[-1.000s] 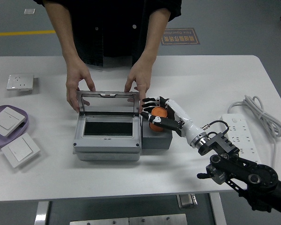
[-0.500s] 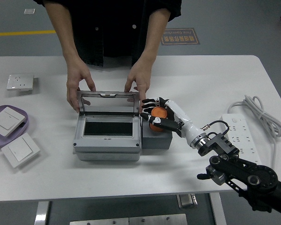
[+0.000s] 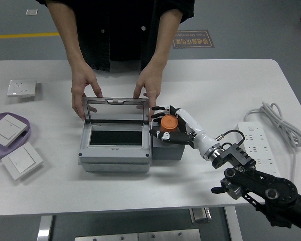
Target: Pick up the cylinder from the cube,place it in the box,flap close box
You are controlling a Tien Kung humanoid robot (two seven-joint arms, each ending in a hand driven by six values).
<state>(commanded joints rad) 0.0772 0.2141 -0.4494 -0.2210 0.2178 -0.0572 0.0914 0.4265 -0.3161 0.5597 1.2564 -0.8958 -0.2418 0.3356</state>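
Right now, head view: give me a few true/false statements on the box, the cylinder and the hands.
1. The right hand grips the orange cylinder. True.
2. The grey box has its lid shut flat. False: the lid stands open, held by the person's hands.
3. The cylinder is inside the box. False: it is over the dark cube, beside the box.
4. A white power strip lies at the table's right. True.
5. The robot's left hand holds the lid. False: it is not in view.
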